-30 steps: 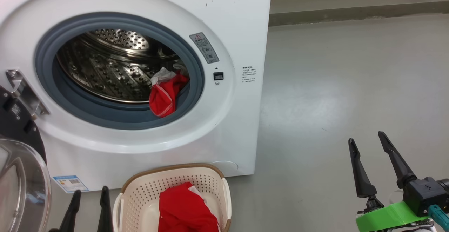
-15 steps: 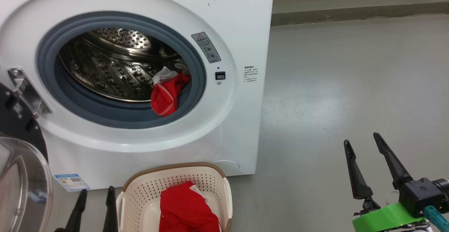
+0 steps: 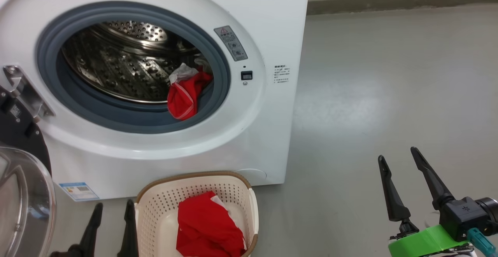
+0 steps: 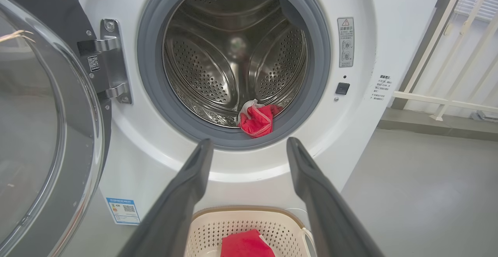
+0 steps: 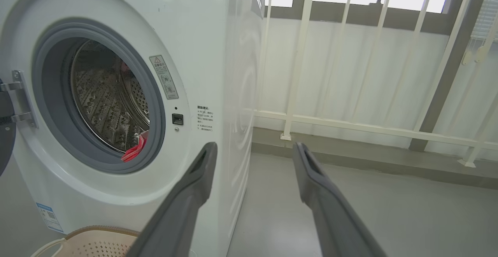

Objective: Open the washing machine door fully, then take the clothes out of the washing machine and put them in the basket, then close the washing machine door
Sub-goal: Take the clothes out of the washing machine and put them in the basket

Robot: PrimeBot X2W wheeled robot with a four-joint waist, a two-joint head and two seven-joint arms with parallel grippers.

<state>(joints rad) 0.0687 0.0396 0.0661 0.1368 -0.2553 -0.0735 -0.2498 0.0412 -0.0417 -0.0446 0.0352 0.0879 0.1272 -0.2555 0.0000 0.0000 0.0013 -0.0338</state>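
The washing machine [image 3: 268, 132] takes up the upper left of the head view, its round opening uncovered. The washing machine door [image 3: 23, 194] stands swung open at the lower left edge. The basket [image 3: 194, 176] sits at bottom centre, just in front of the machine, with a red garment [image 3: 206, 226] inside. A red cloth [image 3: 186, 95] hangs over the opening's lower right lip. The left gripper [image 3: 113, 203], at bottom left just beside the basket and well below the cloth, is spread wide and empty. The right gripper [image 3: 397, 153], at lower right and well apart from the machine, is also spread wide and empty.
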